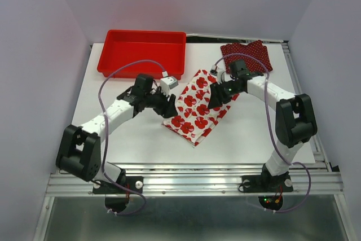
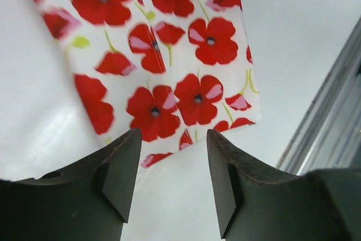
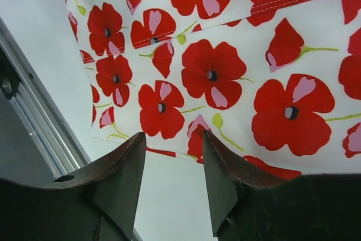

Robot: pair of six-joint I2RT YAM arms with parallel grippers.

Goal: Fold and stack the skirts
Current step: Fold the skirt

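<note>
Cloth of the floral skirt (image 1: 197,105) at centre frame looks light and limp, likely best pinched at corner hems; left gripper (image 2: 173,142) and right gripper (image 3: 173,142) both gape empty.

Upper left of my overhead view: a red rectangular plastic tray (image 1: 144,55), open side up, resting on the white flat tabletop (image 1: 141,136) near its far left corner. Along the bottom, a silver ribbed aluminium rail (image 1: 192,183) borders the table's near edge. Pale lilac walls (image 1: 34,55) close in the left, right and back. In my left wrist view, a grey metal rail (image 2: 333,122) crosses the right edge diagonally.
</note>
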